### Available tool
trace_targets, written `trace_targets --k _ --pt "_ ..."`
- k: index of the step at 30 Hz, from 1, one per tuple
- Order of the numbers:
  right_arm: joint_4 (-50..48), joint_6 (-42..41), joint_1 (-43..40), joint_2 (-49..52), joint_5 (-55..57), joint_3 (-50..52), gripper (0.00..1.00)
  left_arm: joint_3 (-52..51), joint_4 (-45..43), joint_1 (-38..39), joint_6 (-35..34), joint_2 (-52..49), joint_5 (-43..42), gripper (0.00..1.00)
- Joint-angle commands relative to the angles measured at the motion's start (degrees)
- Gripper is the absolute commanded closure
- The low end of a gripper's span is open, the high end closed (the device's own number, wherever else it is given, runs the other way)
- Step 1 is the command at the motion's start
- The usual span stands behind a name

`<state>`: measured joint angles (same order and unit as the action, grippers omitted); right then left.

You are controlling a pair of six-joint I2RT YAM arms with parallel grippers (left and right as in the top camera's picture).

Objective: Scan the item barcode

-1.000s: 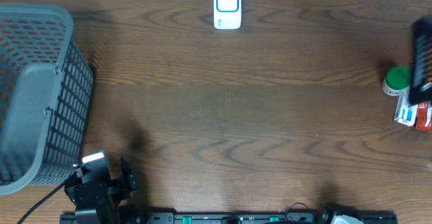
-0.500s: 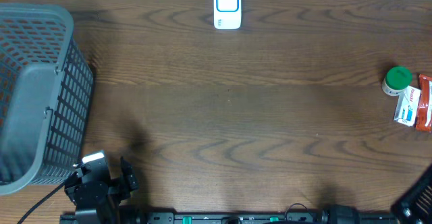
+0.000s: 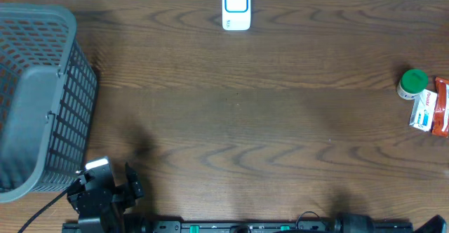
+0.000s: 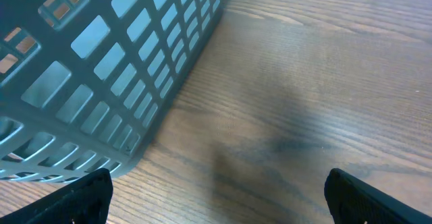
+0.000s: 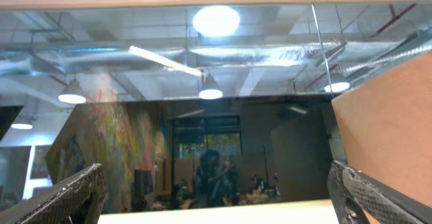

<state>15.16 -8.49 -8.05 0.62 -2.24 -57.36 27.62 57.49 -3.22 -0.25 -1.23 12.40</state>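
At far left, the mesh basket (image 3: 76,114) seemingly shows only its floor and walls.

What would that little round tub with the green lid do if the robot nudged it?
The tub seems to stand upright, lid up, so a nudge would probably slide it across the wooden table. Knocked onto its side, its round shape would likely roll. It looks small, so probably light; the boxes close beside it might get shoved.

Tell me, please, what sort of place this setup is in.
Probably a mock shop checkout in an indoor lab: a white barcode scanner at the far edge of the wooden table, a grey mesh basket, and a green-capped jar beside small boxes.
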Motion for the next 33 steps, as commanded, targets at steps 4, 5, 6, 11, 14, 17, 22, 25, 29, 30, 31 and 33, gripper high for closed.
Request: trace_targets --k 4,5,6,11,14,17,22,25,29,30,31,33 --pt "0.92 0.63 0.26 -0.26 1.60 -0.02 0.06 0.74 0.07 0.02 -0.92 -0.13 0.72 0.01" --pt "0.92 0.63 0.26 -0.26 1.75 0.00 0.02 0.74 0.07 0.02 -0.92 -0.13 0.72 0.02" --pt "0.85 0.63 0.26 -0.26 1.75 0.00 0.01 0.74 0.07 0.02 -0.92 -0.13 0.70 0.02" --pt "1.31 0.68 0.26 -0.24 1.79 0.11 0.01 0.74 0.07 0.02 -0.92 -0.13 0.70 0.01" --pt "4.28 -1.29 0.28 -0.24 -0.52 0.11 0.01 0.74 0.04 0.02 -0.92 -0.13 0.72 0.01" --pt "8.33 -1.75 0.26 -0.24 -1.62 0.15 0.01 0.74 0.07 0.02 -0.92 -0.13 0.72 0.02" --pt "10.40 5.20 0.22 -0.24 -2.91 4.15 0.01 0.74 0.04 0.02 -0.92 -0.13 0.70 0.01" --pt "10.36 9.16 0.22 -0.24 -5.01 8.87 0.01 0.74 0.07 0.02 -0.92 -0.13 0.72 0.02" --pt "6.86 12.46 0.22 -0.24 -8.22 18.67 0.01 0.74 0.07 0.02 -0.92 -0.13 0.72 0.02" --pt "4.46 12.46 0.22 -0.24 -9.07 21.73 0.01 0.74 0.04 0.02 -0.92 -0.13 0.72 0.02" --pt "1.46 12.46 0.24 -0.24 -10.12 24.92 0.01 0.74 0.07 0.02 -0.92 -0.13 0.72 0.02" --pt "-5.88 12.44 0.22 -0.24 -12.70 31.47 0.01 0.74 0.07 0.02 -0.92 -0.13 0.70 0.02"
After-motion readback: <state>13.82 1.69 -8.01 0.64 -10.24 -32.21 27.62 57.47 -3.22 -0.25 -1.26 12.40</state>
